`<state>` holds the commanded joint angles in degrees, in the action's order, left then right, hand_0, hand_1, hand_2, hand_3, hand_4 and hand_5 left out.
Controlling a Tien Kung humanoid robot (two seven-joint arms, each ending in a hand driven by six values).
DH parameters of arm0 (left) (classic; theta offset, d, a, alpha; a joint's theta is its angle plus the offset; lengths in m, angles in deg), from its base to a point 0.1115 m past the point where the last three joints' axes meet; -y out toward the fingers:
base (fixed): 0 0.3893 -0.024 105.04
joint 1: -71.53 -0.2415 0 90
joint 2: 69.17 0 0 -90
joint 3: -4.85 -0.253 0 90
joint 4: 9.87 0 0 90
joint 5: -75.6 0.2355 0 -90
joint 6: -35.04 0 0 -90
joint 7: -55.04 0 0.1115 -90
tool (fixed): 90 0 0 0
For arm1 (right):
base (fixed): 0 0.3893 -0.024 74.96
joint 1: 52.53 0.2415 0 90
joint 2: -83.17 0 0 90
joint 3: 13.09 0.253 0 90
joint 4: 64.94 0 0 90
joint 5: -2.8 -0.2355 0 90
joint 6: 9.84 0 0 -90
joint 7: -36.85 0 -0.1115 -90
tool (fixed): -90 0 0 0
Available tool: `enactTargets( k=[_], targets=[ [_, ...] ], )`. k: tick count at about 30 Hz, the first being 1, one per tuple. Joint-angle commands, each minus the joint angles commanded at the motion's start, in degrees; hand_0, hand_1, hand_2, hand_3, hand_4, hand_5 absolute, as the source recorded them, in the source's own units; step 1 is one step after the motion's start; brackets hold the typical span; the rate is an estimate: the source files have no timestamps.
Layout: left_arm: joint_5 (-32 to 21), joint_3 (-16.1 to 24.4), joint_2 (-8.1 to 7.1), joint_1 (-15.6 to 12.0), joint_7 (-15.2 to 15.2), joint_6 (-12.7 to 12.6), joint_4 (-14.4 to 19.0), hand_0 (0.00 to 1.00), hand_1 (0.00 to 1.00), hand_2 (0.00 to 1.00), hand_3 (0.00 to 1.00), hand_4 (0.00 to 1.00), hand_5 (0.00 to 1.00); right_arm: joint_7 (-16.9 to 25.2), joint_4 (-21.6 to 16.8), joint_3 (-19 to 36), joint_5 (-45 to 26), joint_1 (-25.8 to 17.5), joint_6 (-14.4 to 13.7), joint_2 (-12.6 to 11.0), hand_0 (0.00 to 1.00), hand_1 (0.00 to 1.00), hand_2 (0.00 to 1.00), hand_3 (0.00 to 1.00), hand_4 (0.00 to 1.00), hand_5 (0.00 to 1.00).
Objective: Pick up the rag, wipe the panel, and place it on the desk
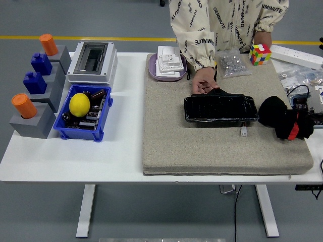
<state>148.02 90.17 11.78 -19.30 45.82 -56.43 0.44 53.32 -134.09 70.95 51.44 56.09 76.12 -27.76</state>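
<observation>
Bench [116, 164]: white, carrying a grey mat [212, 146].
Blue bin [83, 113]: left of the mat, holding a yellow lemon [79, 105].
Panel [220, 108]: black, flat on the mat; a person's hand [204, 83] touches its far edge.
Rag [285, 118]: black with a red patch, bunched just right of the panel.
My hands: neither in view; state cannot be told.

Crumpled black rag [285, 121] (red patch) just right of glossy black panel [220, 109]
</observation>
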Motion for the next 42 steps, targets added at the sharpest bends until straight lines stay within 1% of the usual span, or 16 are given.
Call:
enactTargets(
  k=[4, 6, 19, 21, 26, 27, 42],
  targets=[
    [0.12, 0.03, -0.09, 0.06, -0.02, -0.03, 0.0, 0.642, 0.691, 0.732, 0.565, 0.592, 0.467, 0.17, 0.66, 0.93, -8.86, -0.31, 0.63, 0.0, 0.749, 0.705, 0.797, 0.775, 0.998, 0.565],
    [0.16, 0.04, -0.1, 0.04, -0.02, -0.02, 0.0, 0.642, 0.691, 0.732, 0.565, 0.592, 0.467, 0.14, 1.0, 1.14, -11.13, -0.38, 0.81, -0.06, 0.749, 0.705, 0.797, 0.775, 0.998, 0.565],
    [0.24, 0.25, 0.09, 0.19, -0.01, 0.0, 0.0, 0.642, 0.691, 0.733, 0.565, 0.593, 0.469, 0.06, 1.72, 1.27, -13.84, -0.18, 0.71, -0.15, 0.746, 0.7, 0.797, 0.767, 0.998, 0.566],
    [0.27, 0.35, 0.15, 0.18, -0.01, -0.01, 0.0, 0.642, 0.691, 0.733, 0.565, 0.592, 0.47, 0.08, 1.73, 1.61, -14.95, -0.2, 0.92, -0.18, 0.746, 0.704, 0.793, 0.766, 0.998, 0.581],
    [0.36, 0.41, 0.17, 0.26, -0.01, -0.01, 0.0, 0.642, 0.691, 0.733, 0.565, 0.592, 0.47, -0.07, 1.72, 2.24, -17.61, -0.09, 1.38, -0.26, 0.746, 0.704, 0.793, 0.766, 0.998, 0.581],
    [0.39, 0.43, 0.17, 0.27, -0.01, -0.01, 0.0, 0.642, 0.692, 0.733, 0.564, 0.592, 0.469, -0.09, 1.73, 2.26, -17.7, -0.05, 1.4, -0.28, 0.745, 0.701, 0.79, 0.767, 0.998, 0.594],
    [0.38, 0.74, 0.4, 0.28, -0.03, -0.04, 0.0, 0.642, 0.691, 0.732, 0.564, 0.592, 0.468, 0.06, 1.69, 1.96, -18.27, 0.17, 1.47, -0.41, 0.746, 0.701, 0.791, 0.767, 0.998, 0.601]
  ],
)
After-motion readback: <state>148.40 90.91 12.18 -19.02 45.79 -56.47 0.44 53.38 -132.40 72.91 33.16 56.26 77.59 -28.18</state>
